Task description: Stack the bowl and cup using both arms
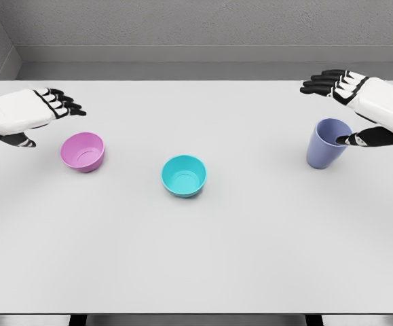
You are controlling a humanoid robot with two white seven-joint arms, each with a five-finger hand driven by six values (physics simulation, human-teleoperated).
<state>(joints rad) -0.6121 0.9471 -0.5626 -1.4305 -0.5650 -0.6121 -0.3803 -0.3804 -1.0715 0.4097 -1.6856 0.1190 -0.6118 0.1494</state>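
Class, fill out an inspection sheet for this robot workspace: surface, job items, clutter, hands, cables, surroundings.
Surface: white table, flat, plain.
Job's things: pink bowl at left, teal bowl at centre, blue cup at right; all upright, apart, nothing stacked.
Clutter: nothing seen.
Hands: left hand above and left of the pink bowl, fingers open, holding nothing; right hand by the blue cup, fingers extended, thumb at the rim, not closed on it.
Cables: nothing seen.
Surroundings: grey wall behind the table.

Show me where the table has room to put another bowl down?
The whole front of the table, below the teal bowl, is bare. So is the back middle. It's tighter by the pink bowl and purple cup, where hands hover.
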